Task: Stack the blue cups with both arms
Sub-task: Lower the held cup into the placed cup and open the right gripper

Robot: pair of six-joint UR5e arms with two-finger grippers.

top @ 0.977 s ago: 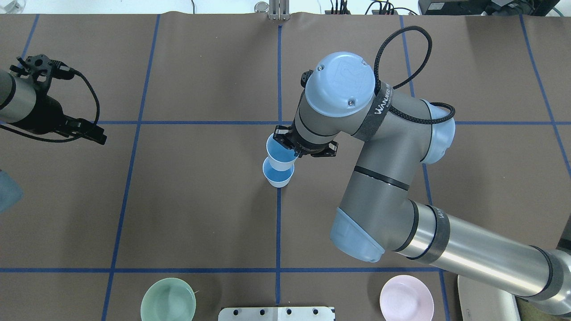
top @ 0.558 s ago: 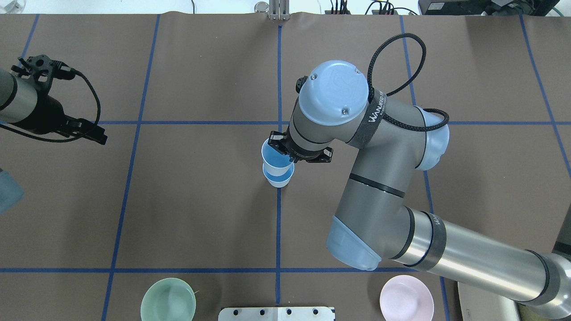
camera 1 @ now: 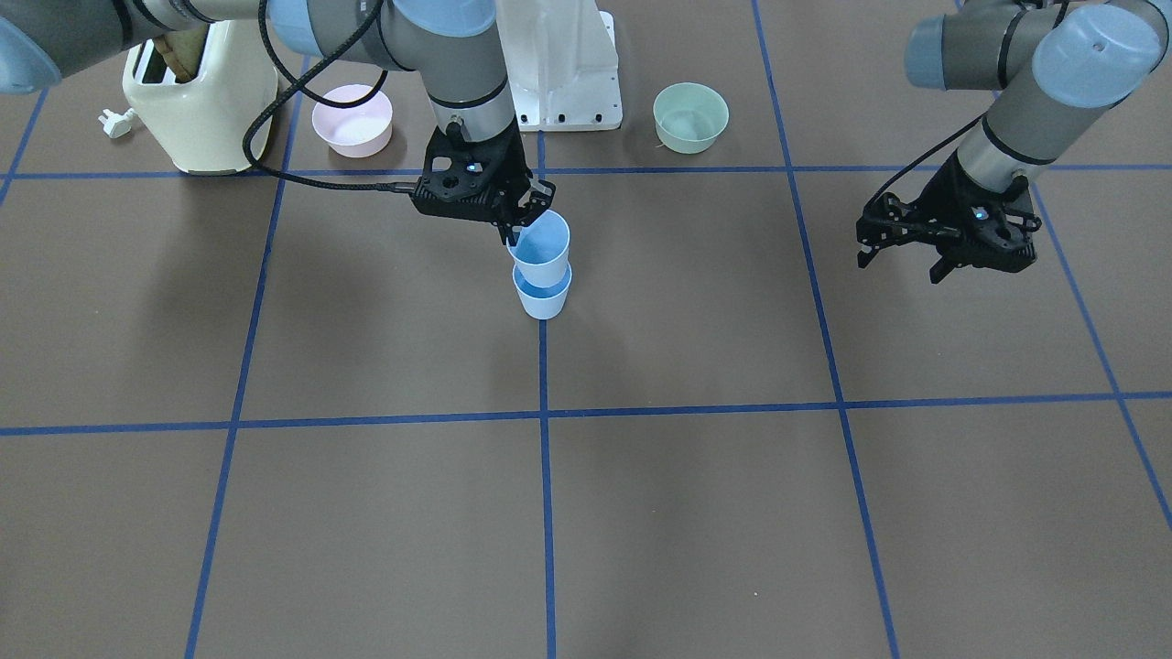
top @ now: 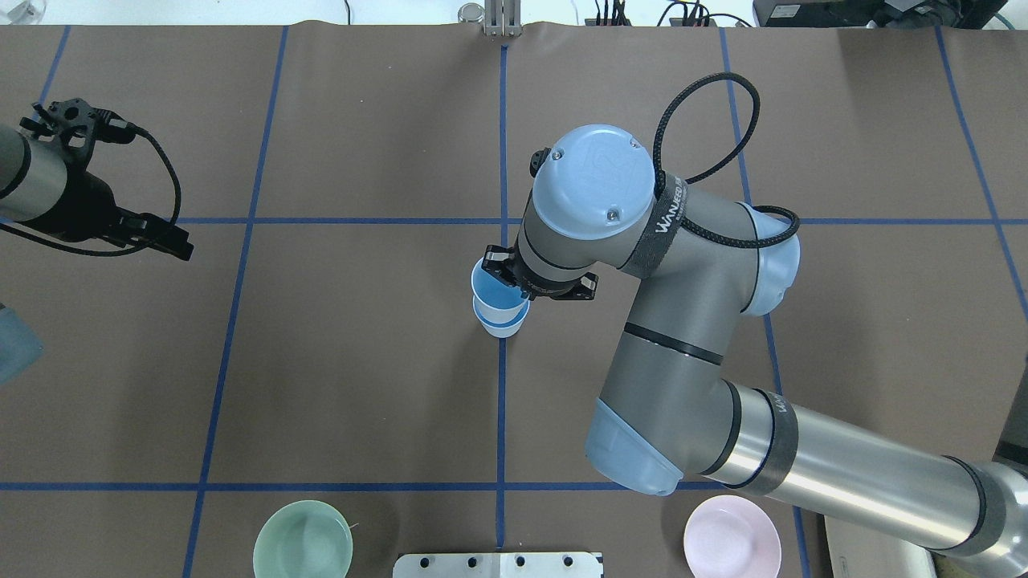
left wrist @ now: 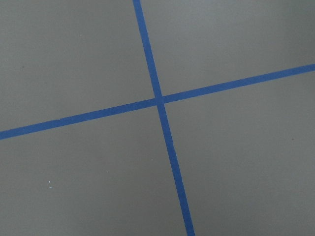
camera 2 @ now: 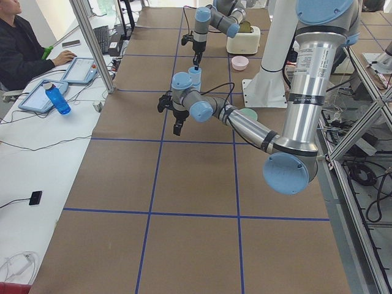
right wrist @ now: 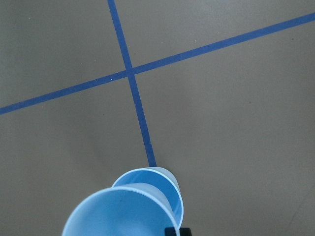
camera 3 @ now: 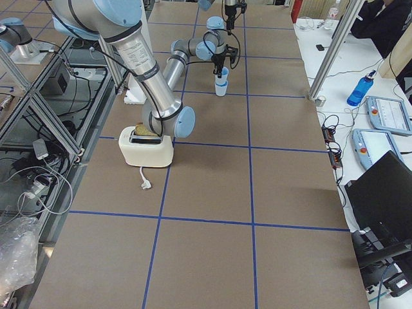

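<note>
- Right gripper pinches the rim of the upper blue cup. Over the last second it has slid across and sunk toward the lower blue cup, which stands on the centre tape line.
- Upper base seems just inside the lower mouth. Stack nearly made; release still due.
- Left gripper spread, empty, well apart.

Smooth plastic blue cups (faint sheen) on matt brown table.
</note>
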